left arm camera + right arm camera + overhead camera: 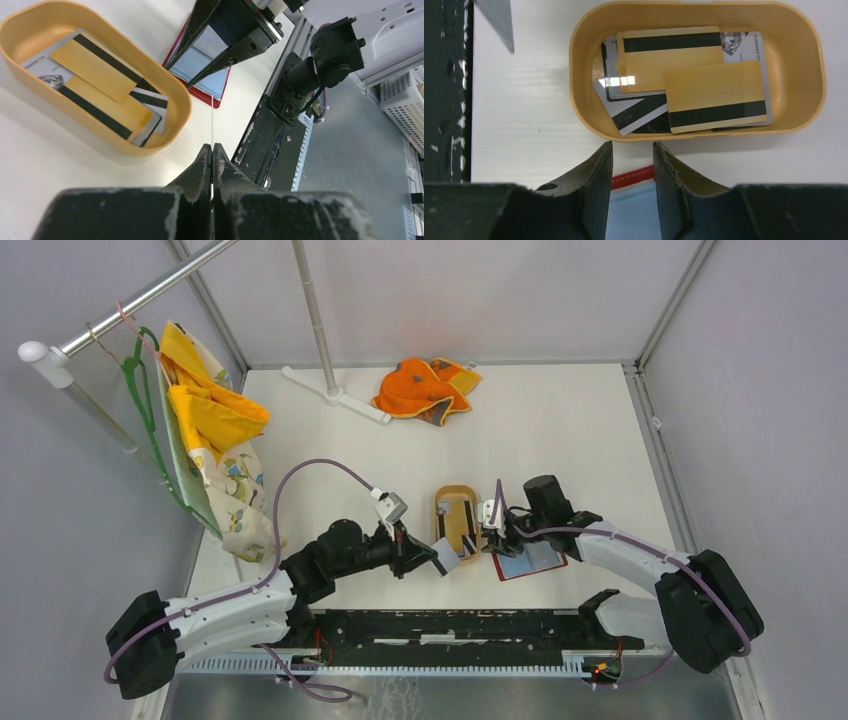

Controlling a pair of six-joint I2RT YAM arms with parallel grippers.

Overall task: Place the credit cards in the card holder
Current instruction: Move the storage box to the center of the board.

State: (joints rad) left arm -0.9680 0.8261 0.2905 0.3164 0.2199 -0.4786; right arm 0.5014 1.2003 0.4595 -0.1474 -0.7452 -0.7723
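Observation:
My left gripper (212, 146) is shut on a thin grey credit card (452, 562), which shows edge-on (212, 120) in the left wrist view. It holds the card just left of the card holder (532, 562), a red wallet lying open with its pale blue inside up (212, 85). More credit cards (689, 75), gold, white and grey with dark stripes, lie piled in a tan oval tray (584, 100). My right gripper (633, 145) points down over the holder's red edge (636, 175), its jaws a little apart with nothing pinched between them.
An orange cloth (425, 388) lies at the back. A white pole stand (335, 390) is left of it. Clothing on a green hanger (205, 420) hangs from a rail at far left. A black rail (450, 625) runs along the near edge.

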